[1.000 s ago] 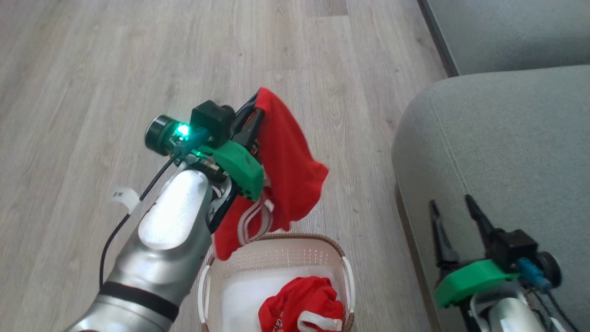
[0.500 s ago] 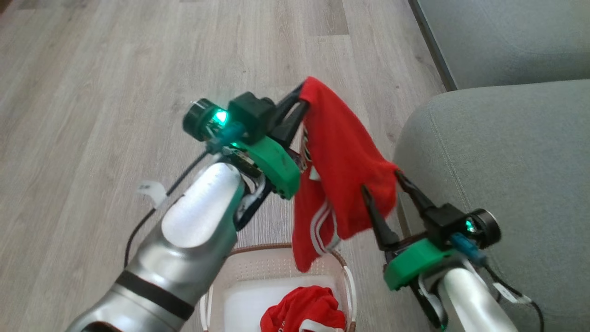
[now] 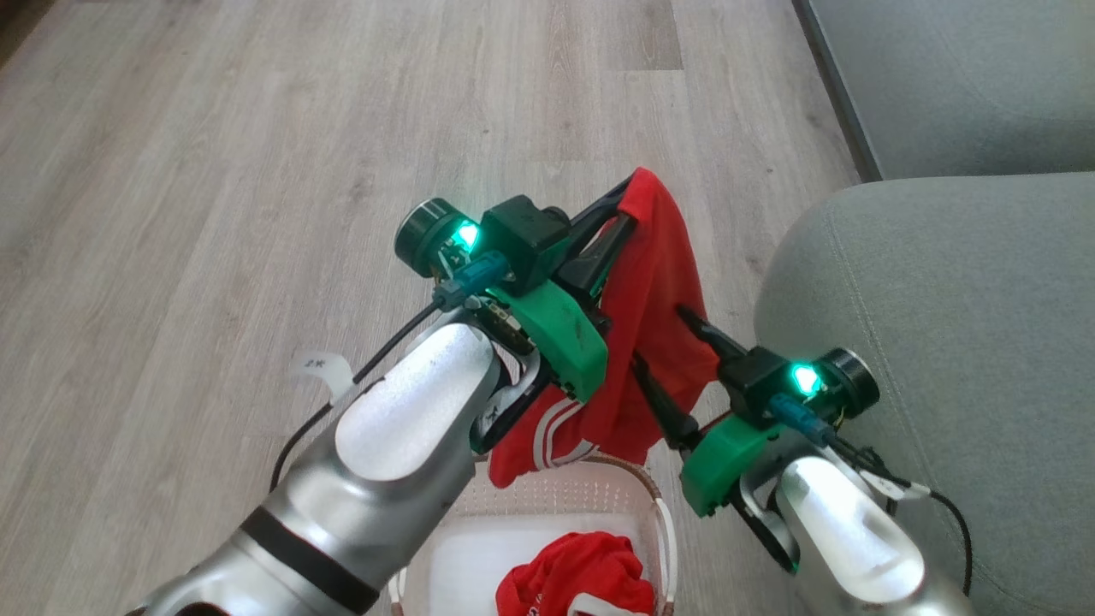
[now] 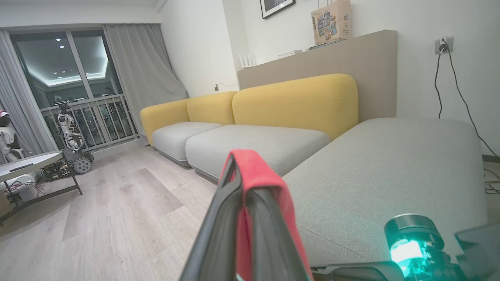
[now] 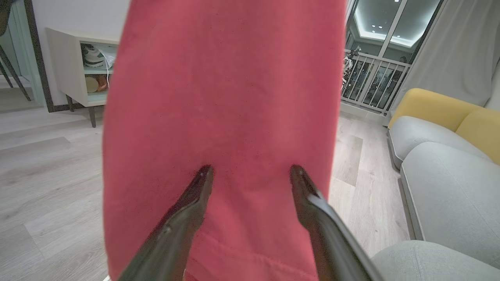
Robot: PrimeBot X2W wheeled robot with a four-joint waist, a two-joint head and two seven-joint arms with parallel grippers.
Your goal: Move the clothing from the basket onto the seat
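The clothing is now in two places: one red garment hangs from the left fingers, and a second red piece lies in the basket below them. The left fingers are pressed together on the upper edge of the red garment; in the left wrist view the cloth is folded over their tips.

Both arms have moved, the left one carrying the garment to the right. One second ago the right fingers rested low at the edge of the seat, well apart from the cloth. Now they have come up to the lower part of the garment. They are spread, with both fingertips touching the cloth, and they pinch nothing yet.

The hem hangs just above the basket rim, and the seat is just beyond the right fingers. It seems the robot prepares a hold with both arms, so that the garment can be carried over and laid on the seat.
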